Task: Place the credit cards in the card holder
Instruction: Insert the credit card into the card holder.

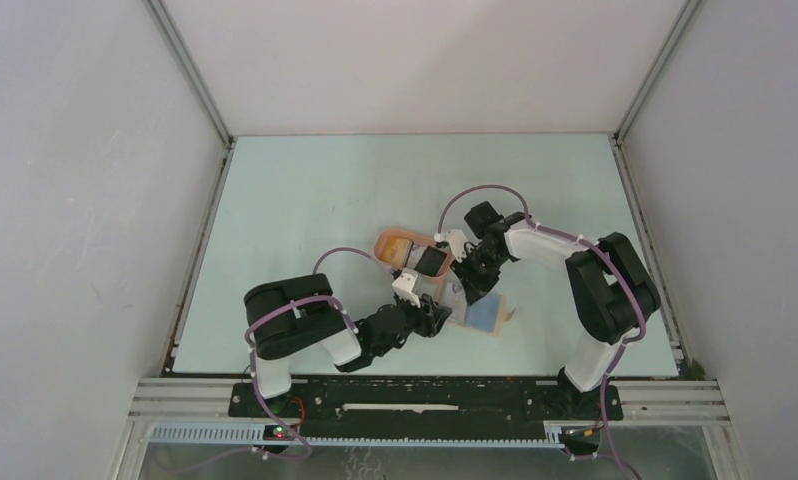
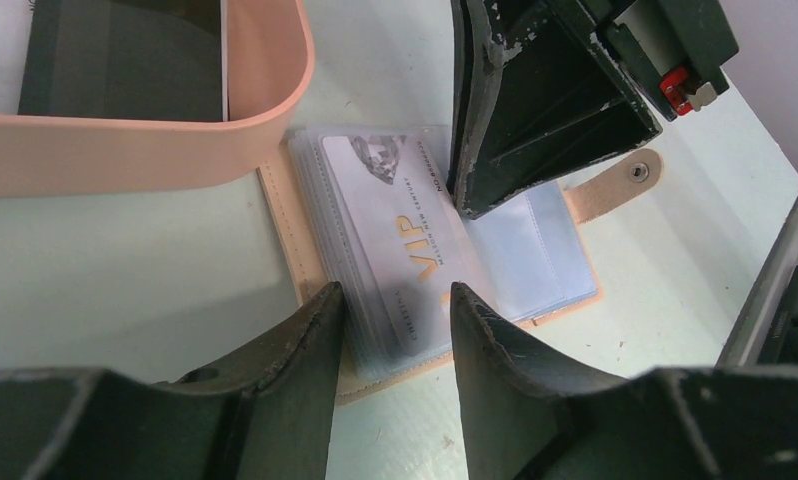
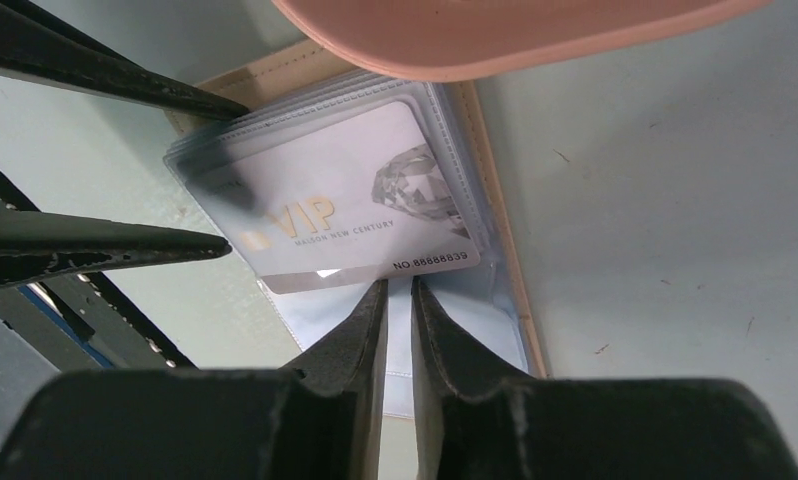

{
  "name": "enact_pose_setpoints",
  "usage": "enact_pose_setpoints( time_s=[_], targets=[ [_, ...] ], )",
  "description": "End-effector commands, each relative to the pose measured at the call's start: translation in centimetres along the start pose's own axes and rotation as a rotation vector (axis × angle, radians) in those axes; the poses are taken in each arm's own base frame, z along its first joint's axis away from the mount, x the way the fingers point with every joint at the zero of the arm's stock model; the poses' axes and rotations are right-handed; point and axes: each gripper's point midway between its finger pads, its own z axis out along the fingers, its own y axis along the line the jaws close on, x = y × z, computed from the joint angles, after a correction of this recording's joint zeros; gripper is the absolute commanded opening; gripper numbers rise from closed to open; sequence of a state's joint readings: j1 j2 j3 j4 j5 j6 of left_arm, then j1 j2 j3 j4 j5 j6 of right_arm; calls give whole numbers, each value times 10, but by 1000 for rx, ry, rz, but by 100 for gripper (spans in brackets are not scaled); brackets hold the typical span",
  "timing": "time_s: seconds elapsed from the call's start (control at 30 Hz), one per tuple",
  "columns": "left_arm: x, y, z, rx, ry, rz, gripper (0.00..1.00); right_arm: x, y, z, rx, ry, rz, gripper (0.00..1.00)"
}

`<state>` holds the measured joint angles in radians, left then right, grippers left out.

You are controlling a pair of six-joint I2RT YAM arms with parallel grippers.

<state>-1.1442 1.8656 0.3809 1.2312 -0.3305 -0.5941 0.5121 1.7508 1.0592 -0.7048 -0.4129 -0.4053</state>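
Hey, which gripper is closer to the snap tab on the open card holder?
Right. The right gripper is down near the middle of the card holder, across the clear sleeve page from the snap tab; the left gripper straddles the silver VIP card on the card holder's other page, farther away.

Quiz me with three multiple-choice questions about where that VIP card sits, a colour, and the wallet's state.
1. Where is the silver VIP card? A in the peach tray; B on the card holder; C bare on the table.
2. Its VIP lettering is: A gold; B red; C green.
3. The card holder is: A snapped shut; B standing upright; C lying open.
Answers: B, it lies among the clear sleeves; A, the letters shine gold; C, its snap strap hangs undone.
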Motion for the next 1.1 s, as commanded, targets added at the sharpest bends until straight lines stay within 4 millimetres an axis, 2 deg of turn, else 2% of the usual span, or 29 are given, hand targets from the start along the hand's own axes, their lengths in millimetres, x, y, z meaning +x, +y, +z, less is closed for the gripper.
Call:
enact_pose_setpoints(
  time_s=[0.0, 0.17, 0.5, 0.67, 0.8, 0.9, 1.07],
  targets=[
    [-7, -10, 8, 35, -18, 7, 48, -31, 9, -5, -48, -104, -11, 23],
    [-6, -11, 9, 39, -17, 7, 48, -33, 8, -9, -82, -129, 29, 27],
    [-6, -12, 9, 42, -14, 5, 49, -32, 0, -3, -148, -148, 148, 29],
    [-7, -11, 8, 42, -20, -2, 50, -35, 0, -24, -153, -185, 104, 30],
    [-7, -10, 8, 43, -19, -5, 50, -28, -3, -34, -137, -180, 65, 30],
    [-7, -10, 9, 45, -18, -7, 50, -24, -7, -32, -113, -158, 60, 26],
    [-7, -10, 8, 43, -19, -9, 50, -21, -10, -23, -62, -114, 47, 12]
  ],
)
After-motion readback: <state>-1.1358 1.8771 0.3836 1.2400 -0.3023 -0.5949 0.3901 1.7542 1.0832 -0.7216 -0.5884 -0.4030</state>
